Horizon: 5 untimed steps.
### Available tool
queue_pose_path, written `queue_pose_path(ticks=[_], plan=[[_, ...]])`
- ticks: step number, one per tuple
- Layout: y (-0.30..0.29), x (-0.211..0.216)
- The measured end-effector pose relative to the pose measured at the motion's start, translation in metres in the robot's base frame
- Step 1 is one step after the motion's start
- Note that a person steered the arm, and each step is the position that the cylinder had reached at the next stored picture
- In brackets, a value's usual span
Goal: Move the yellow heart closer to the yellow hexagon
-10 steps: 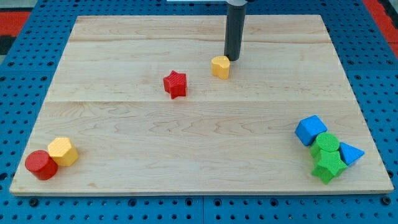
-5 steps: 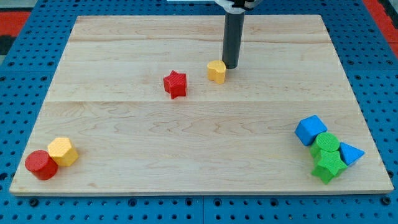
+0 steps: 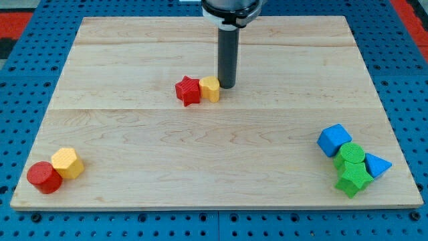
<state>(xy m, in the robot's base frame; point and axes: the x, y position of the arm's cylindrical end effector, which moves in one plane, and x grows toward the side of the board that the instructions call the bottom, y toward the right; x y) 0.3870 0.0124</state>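
Note:
The yellow heart (image 3: 210, 88) sits near the middle of the wooden board, pressed against the right side of the red star (image 3: 188, 90). My tip (image 3: 227, 86) touches the heart's right side. The yellow hexagon (image 3: 67, 163) lies far off at the view's bottom left, touching the red cylinder (image 3: 43, 177).
At the view's bottom right a cluster holds a blue cube (image 3: 334, 140), a green cylinder (image 3: 350, 156), a green star (image 3: 353, 179) and a blue triangle (image 3: 376, 165). The board's edge (image 3: 214, 208) runs along the view's bottom, with blue pegboard around it.
My tip has moved left and toward the camera, pushing the yellow heart leftward until it meets the red star. The other blocks have not moved.

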Motion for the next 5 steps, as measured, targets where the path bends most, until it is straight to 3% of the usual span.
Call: queue_pose_path(ticks=[5], plan=[[-0.070, 0.052]])
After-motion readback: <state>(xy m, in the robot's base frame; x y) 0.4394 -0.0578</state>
